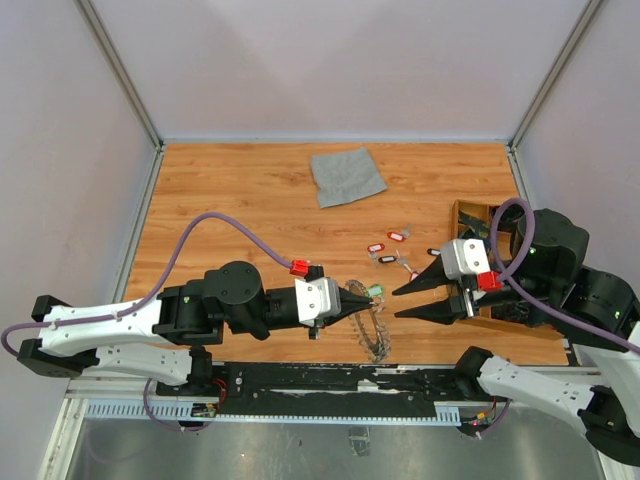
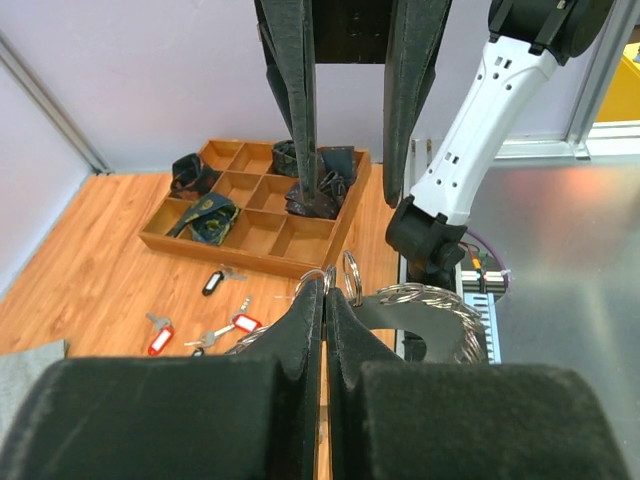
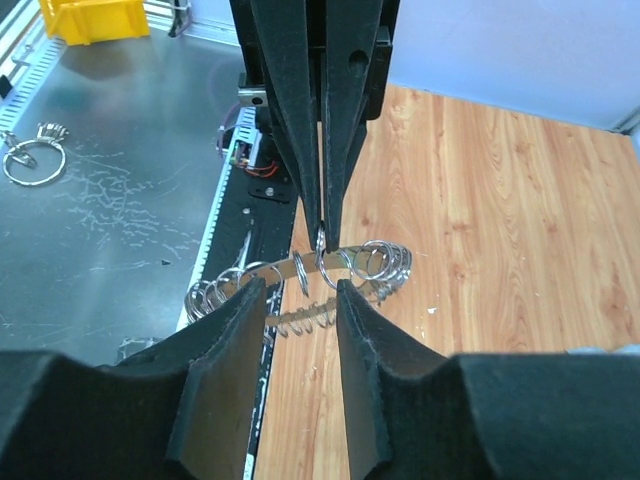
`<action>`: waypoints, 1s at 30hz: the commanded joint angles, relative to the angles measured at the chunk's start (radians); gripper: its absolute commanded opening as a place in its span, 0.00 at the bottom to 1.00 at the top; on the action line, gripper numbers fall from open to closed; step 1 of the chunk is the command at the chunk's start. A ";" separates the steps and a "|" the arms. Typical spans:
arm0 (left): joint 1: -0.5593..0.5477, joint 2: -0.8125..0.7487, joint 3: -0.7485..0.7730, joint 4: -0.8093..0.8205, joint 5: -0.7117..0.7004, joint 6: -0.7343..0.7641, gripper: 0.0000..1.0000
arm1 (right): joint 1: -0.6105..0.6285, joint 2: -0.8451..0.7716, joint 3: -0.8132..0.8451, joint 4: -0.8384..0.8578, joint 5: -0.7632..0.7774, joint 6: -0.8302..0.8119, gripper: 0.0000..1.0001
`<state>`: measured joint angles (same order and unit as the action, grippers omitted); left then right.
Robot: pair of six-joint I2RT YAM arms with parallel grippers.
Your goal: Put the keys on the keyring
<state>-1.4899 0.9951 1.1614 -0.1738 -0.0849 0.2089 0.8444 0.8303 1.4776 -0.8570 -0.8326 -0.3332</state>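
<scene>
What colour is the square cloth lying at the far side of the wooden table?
Plain grey. The flat square cloth shows best in the top external view.

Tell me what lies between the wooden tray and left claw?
Loose tagged keys, plus the right claw hanging open; the left wrist view shows both.

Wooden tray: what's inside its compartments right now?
Black parts fill several compartments of the tray; others look bare. The right gripper hides part of the middle cells.

Grey cloth (image 1: pixel 347 175) far side; wooden tray (image 2: pixel 230 257) holds black parts (image 2: pixel 210 216).
</scene>
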 commanded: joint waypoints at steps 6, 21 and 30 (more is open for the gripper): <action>-0.006 -0.019 0.016 0.046 -0.009 -0.004 0.00 | 0.002 -0.005 -0.016 0.009 0.166 0.036 0.29; -0.005 -0.018 0.014 0.053 -0.027 -0.011 0.01 | 0.004 0.041 -0.030 0.020 0.095 0.057 0.39; -0.006 -0.016 0.007 0.059 -0.061 -0.015 0.01 | 0.039 0.035 -0.064 0.051 0.065 0.091 0.57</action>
<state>-1.4899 0.9936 1.1614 -0.1738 -0.1181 0.2005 0.8532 0.8742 1.4258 -0.8410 -0.7368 -0.2752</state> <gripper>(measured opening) 0.018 0.464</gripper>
